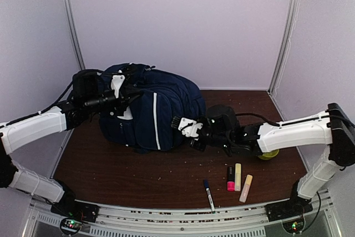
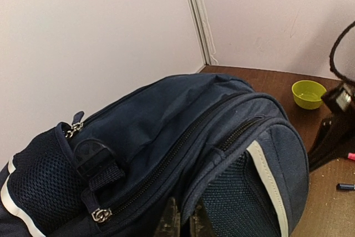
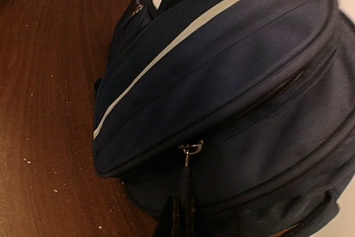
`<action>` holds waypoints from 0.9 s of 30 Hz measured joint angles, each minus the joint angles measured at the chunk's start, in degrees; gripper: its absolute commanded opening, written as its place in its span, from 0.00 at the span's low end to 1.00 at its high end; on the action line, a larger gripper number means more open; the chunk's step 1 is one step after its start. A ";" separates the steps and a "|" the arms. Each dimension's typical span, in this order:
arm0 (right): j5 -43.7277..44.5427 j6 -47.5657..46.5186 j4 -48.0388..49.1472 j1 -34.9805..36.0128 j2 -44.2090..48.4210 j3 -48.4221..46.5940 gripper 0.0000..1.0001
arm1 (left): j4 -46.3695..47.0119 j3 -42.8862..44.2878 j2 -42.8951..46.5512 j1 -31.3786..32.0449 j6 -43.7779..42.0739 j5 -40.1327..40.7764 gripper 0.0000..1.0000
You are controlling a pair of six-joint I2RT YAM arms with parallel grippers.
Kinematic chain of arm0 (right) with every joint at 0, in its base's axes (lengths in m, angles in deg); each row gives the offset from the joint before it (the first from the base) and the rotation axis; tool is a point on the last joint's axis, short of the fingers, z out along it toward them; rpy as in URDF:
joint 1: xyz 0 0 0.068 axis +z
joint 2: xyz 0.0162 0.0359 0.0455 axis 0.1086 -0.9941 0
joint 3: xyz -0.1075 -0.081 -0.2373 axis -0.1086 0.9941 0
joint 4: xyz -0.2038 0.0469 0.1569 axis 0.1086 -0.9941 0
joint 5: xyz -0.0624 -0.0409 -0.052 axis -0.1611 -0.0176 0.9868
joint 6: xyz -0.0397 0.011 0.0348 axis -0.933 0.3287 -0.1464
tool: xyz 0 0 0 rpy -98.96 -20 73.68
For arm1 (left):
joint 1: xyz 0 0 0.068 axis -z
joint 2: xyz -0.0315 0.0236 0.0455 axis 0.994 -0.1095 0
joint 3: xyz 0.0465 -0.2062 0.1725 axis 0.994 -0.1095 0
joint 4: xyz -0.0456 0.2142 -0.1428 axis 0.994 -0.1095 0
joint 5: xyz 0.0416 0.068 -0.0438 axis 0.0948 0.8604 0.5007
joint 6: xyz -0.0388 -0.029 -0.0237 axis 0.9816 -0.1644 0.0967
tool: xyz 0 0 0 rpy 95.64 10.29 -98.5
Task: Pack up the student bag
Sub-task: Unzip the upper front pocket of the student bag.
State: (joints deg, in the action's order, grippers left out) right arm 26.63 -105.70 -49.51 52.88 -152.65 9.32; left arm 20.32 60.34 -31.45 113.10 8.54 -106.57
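Working on the student bag (image 1: 161, 109), lying on its side toward the back left of the table (image 1: 138, 176), well apart from the pens near the front edge. Pinching the zipper pull (image 3: 184, 178) with the right gripper (image 1: 178, 123), jaws closed tight on the dark tab hanging from the metal slider (image 3: 191, 148) on the bag's near face. Bracing with the left gripper (image 2: 183, 220) at the bag's upper side, fingers closed together and pressing on the fabric beside a zip line; not being able to tell whether any fold is caught between them. Judging the step in hand to be unzipping a compartment, with nothing visibly packed yet: a blue-capped marker (image 1: 208, 194), a pink highlighter (image 1: 230, 178), a yellow highlighter (image 1: 238, 176) and a peach highlighter (image 1: 246, 188) lying close together at the front right, and a green bowl (image 2: 308, 92) sitting further back on that side. Doing this well probably meaning pulling along the line of the zip teeth rather than away from the bag, following the curve round the corner and keeping the tab from slipping out of the closed jaws. Likely needing the left side to hold the fabric taut against the pull, a soft bag tending to slide or bunch ahead of the slider. Going slowly at the bend, watching for lining catching in the teeth, and opening the mouth wide enough for the pens to pass.
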 measured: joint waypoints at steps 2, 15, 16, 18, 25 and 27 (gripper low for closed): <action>-0.42 2.38 0.70 0.17 -3.37 0.33 0.00 | 0.02 0.00 0.00 -0.48 0.15 0.35 0.00; -3.67 9.09 3.50 2.40 -15.47 -0.81 0.00 | -0.13 -0.28 -0.09 -1.07 1.55 1.79 0.00; -4.02 9.27 3.63 2.43 -15.87 -1.18 0.00 | -0.28 -0.22 -0.09 -1.07 2.25 2.49 0.00; -4.94 9.44 3.30 2.43 -16.76 -2.56 0.00 | -2.34 1.01 -0.39 -1.05 4.07 4.85 0.00; -9.18 9.84 -1.11 3.63 -19.04 -10.60 0.00 | -9.60 7.13 -3.76 -1.68 12.04 13.90 0.00; -9.57 9.84 -2.10 4.13 -19.10 -11.63 0.00 | -9.86 7.65 -4.59 -1.57 13.49 14.93 0.00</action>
State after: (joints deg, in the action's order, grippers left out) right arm 17.06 -95.86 -51.61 57.01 -171.76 -2.31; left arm 10.47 67.99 -36.04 111.53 22.03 -91.64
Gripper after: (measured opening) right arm 0.035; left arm 0.041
